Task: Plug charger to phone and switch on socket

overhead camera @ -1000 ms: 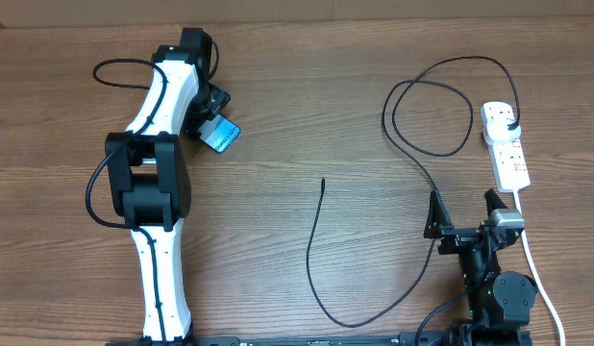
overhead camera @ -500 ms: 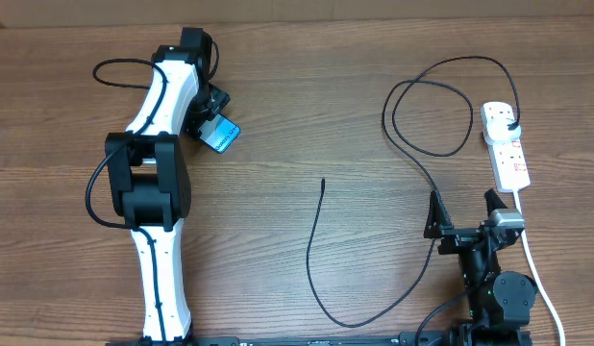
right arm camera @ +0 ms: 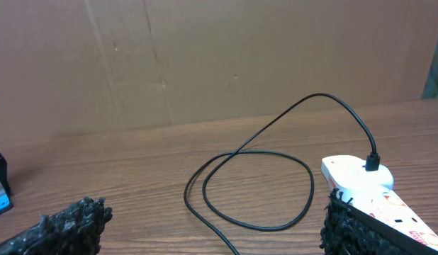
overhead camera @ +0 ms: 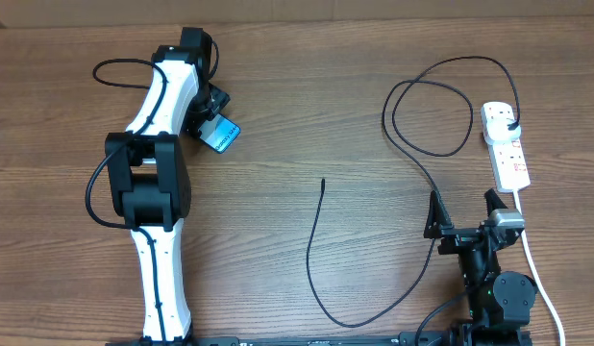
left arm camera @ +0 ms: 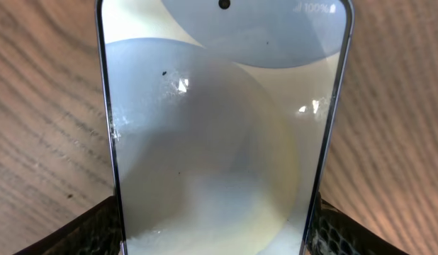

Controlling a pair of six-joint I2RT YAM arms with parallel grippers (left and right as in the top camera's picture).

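The phone (overhead camera: 220,135) lies on the wooden table at the back left, screen up and lit. It fills the left wrist view (left arm camera: 226,120), and my left gripper (left arm camera: 213,237) is shut on it, one finger against each long edge. The charger cable (overhead camera: 311,259) runs from its loose connector tip (overhead camera: 322,182) at mid-table, loops at the right, and ends in a black plug (overhead camera: 508,117) seated in the socket (overhead camera: 506,144). My right gripper (overhead camera: 462,213) stands open near the front right, holding nothing. In its wrist view the cable loop (right arm camera: 254,152) and the socket (right arm camera: 361,180) lie ahead of it.
The socket's thick white cord (overhead camera: 537,274) runs to the front edge past my right arm. A cardboard wall (right arm camera: 205,57) stands behind the table. My left arm (overhead camera: 153,183) stretches along the table's left side.
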